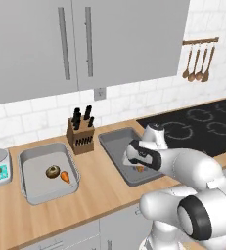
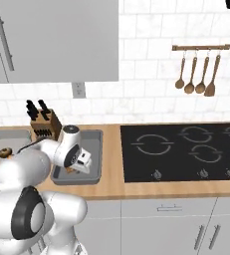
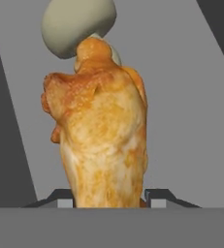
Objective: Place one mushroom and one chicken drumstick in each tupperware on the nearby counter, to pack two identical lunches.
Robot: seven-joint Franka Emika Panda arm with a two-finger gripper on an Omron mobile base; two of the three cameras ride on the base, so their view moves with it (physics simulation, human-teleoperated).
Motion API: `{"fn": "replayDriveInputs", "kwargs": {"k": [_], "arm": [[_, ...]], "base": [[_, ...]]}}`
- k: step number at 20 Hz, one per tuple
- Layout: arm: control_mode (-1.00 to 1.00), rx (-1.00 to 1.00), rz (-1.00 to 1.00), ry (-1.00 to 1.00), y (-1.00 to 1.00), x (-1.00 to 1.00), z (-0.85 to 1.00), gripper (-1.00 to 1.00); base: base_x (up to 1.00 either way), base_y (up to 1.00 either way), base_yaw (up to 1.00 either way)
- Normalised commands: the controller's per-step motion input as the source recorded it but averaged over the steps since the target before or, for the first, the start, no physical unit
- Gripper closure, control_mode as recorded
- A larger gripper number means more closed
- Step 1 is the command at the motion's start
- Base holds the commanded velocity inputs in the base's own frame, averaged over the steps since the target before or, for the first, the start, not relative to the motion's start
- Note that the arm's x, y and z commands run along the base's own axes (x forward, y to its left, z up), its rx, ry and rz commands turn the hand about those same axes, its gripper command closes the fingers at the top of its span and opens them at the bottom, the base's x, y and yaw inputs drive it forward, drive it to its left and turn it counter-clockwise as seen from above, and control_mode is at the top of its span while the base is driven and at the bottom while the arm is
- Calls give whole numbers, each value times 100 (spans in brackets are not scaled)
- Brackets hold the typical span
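- While the gripper [image 3: 108, 201] hangs over the darker tupperware [image 1: 115, 146], its jaws clamp a chicken drumstick [image 3: 101, 140].
- Just past the jaws, a pale mushroom [image 3: 77, 26] lies inside; release remains.
- Well beyond, the lighter tupperware [image 1: 38, 195] looks packed.

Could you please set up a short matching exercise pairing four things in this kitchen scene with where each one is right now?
Things:
1. Brown mushroom
2. Pale mushroom
3. Knife block
4. Wooden spoons

Places:
A. Hanging on the wall rail above the stove
B. On the counter between the two containers
C. In the light grey container, beside a drumstick
D. In the darker container, under the drumstick held in the fingers

Pairs: 1-C, 2-D, 3-B, 4-A
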Motion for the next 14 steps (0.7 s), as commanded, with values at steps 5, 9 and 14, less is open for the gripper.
{"fn": "replayDriveInputs", "kwargs": {"k": [5, 9, 14], "arm": [[-100, 0, -2, 5, 0, 29, -23, 100], [-100, -1, -1, 5, 0, 11, -39, -100], [-100, 0, 0, 1, -1, -2, -41, -100]], "base": [[0, 0, 0], [0, 0, 0], [0, 0, 0]]}}
